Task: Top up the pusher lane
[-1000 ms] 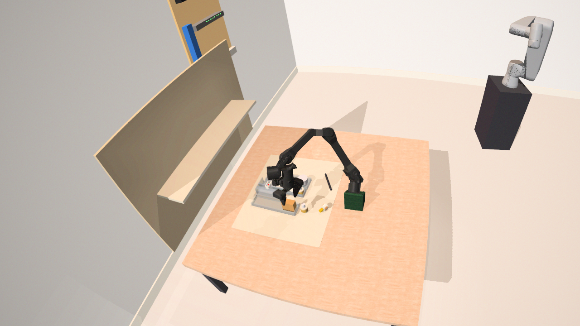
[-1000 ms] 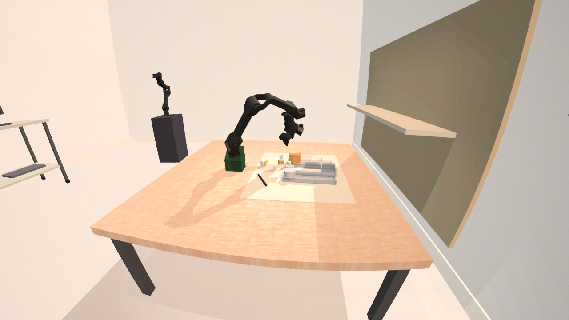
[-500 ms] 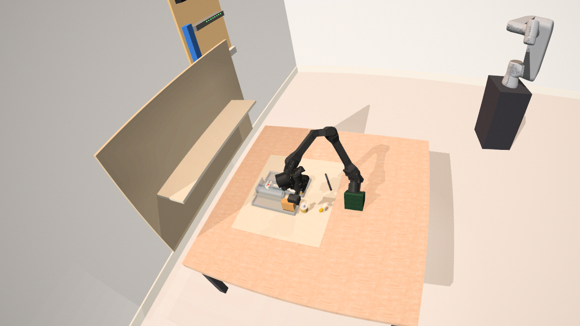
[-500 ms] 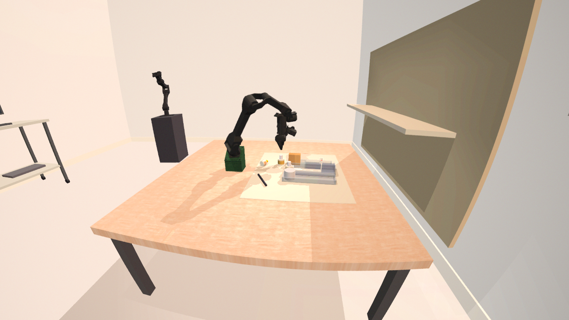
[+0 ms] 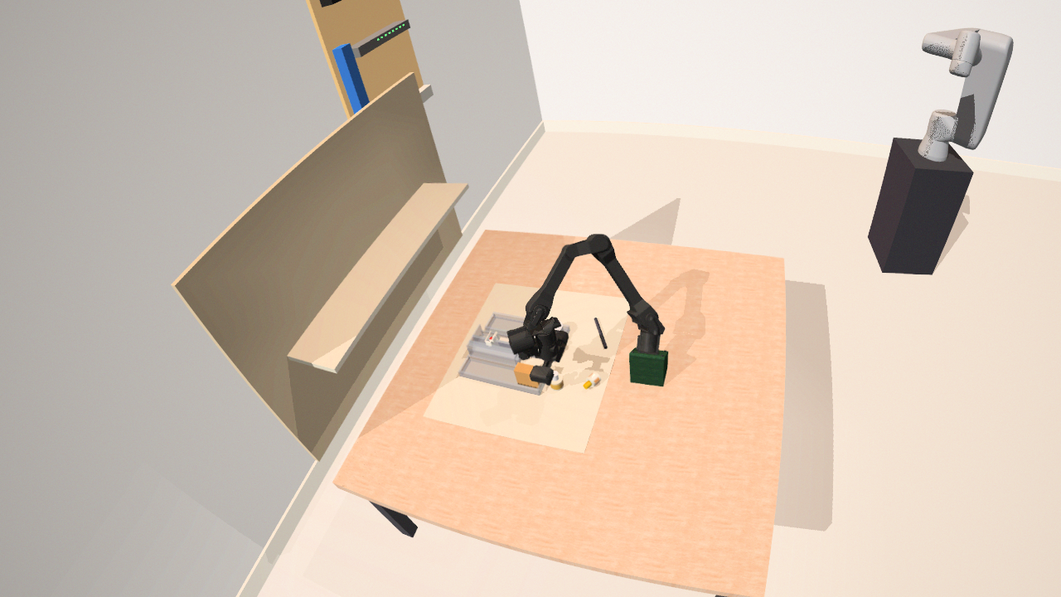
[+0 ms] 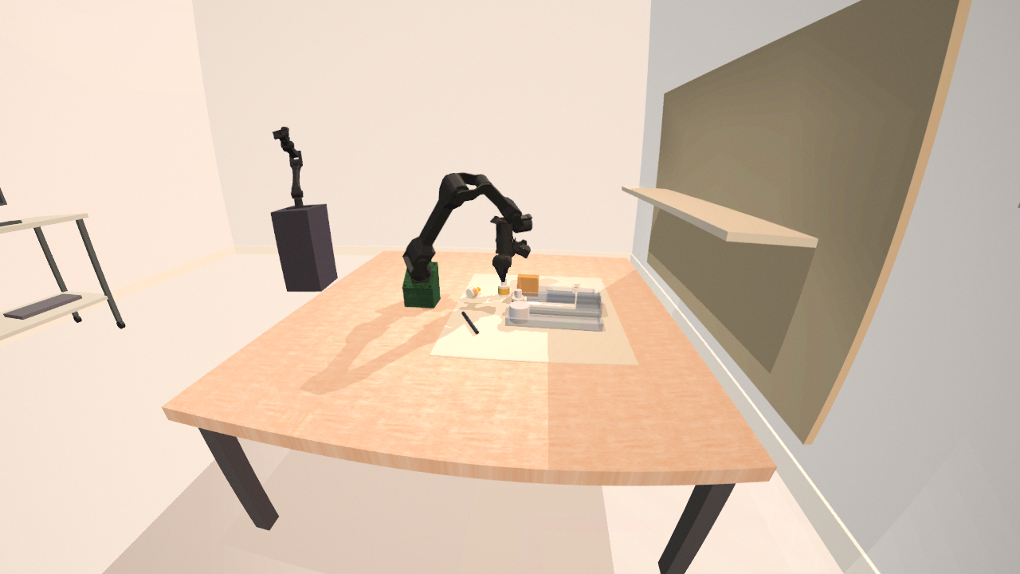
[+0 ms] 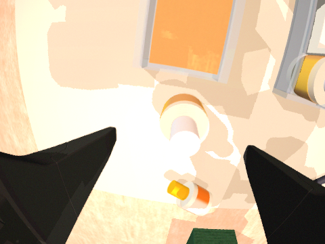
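Note:
A loose jar (image 5: pixel 556 383) (image 6: pixel 503 290) (image 7: pixel 185 110) with an amber band and a narrow white top stands upright in front of the lane holding the orange box. My gripper (image 6: pixel 503 280) (image 7: pixel 181 142) is open and empty; its fingertips are spread above and to either side of this jar. A similar amber-banded jar (image 7: pixel 305 78) stands at the front end of the middle, sprung lane (image 7: pixel 295 47); the top view of it is blocked by the gripper. A second loose jar (image 5: pixel 591 382) (image 6: pixel 472 292) (image 7: pixel 200 198), white with an orange band and yellow tip, lies on its side. The pusher plate is not clearly visible.
An orange box (image 5: pixel 525 375) (image 6: pixel 527 283) (image 7: pixel 189 37) stands in one outer lane, a white round container (image 6: pixel 519 311) in the other. A black rod (image 5: pixel 600 333) (image 6: pixel 469 322) lies on the mat (image 5: pixel 511 426) (image 6: pixel 492 346). A wall shelf (image 5: pixel 393 270) (image 6: pixel 713 214) is beyond the lanes.

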`<action>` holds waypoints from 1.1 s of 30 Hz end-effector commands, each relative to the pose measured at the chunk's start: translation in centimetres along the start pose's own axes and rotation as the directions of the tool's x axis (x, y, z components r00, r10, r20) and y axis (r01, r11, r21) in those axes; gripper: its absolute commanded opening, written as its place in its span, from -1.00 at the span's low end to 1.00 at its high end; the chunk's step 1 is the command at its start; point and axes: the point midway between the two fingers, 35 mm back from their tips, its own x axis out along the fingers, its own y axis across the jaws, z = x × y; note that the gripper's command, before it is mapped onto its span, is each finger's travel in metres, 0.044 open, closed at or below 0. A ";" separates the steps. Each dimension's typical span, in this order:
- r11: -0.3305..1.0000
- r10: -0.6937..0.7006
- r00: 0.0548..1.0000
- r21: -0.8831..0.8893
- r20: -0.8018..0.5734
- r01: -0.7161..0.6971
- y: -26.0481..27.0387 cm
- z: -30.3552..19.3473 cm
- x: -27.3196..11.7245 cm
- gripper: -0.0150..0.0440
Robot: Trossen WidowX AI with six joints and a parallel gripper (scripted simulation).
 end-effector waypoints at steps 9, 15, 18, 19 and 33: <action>1.000 -0.011 1.000 -0.005 -0.007 0.011 -0.2 -0.2 2.1 1.00; 1.000 -0.012 1.000 -0.005 -0.007 0.011 -0.3 -0.2 3.1 1.00; 1.000 -0.012 1.000 -0.005 -0.006 0.012 -0.3 -0.2 3.6 1.00; 1.000 -0.012 1.000 -0.005 -0.006 0.012 -0.3 -0.3 3.8 1.00; 1.000 -0.012 1.000 -0.005 -0.006 0.012 -0.3 -0.3 4.2 0.18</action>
